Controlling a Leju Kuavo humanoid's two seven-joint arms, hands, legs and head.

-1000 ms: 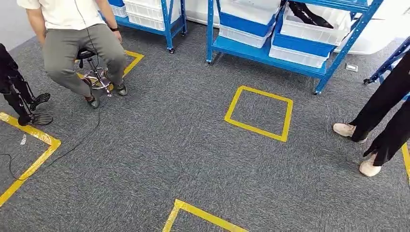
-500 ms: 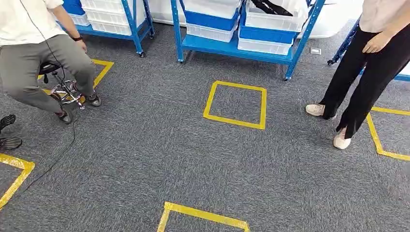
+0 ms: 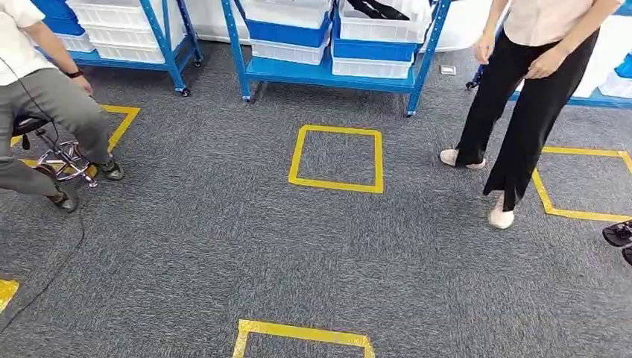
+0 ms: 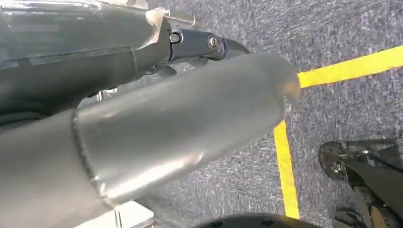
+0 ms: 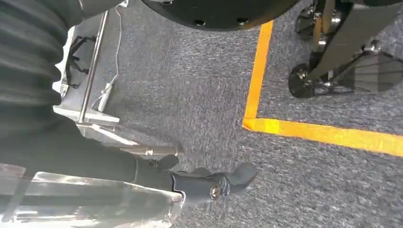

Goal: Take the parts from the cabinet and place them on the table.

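Observation:
A blue shelf cabinet (image 3: 328,71) stands at the far side of the grey carpet, loaded with white and blue bins. A black part (image 3: 376,9) lies in a white bin (image 3: 380,30) at the top of a stack on its bottom shelf. My left hand (image 4: 190,109) hangs over the carpet with its thick grey thumb across the left wrist view and a dark finger stretched out; it holds nothing. In the right wrist view my right hand (image 5: 190,185) also hangs above the floor, a dark finger extended, with nothing in it.
A person sits on a wheeled stool (image 3: 63,156) at the left. Another person (image 3: 522,112) stands at the right near the shelf. Yellow tape squares (image 3: 337,158) mark the carpet. A second blue shelf (image 3: 119,37) stands at far left. Dark stand feet (image 3: 618,235) show at the right edge.
The camera has swung to the right: the shelves, the tape square and the seated person have slid left in the picture, and the standing person has come further into view.

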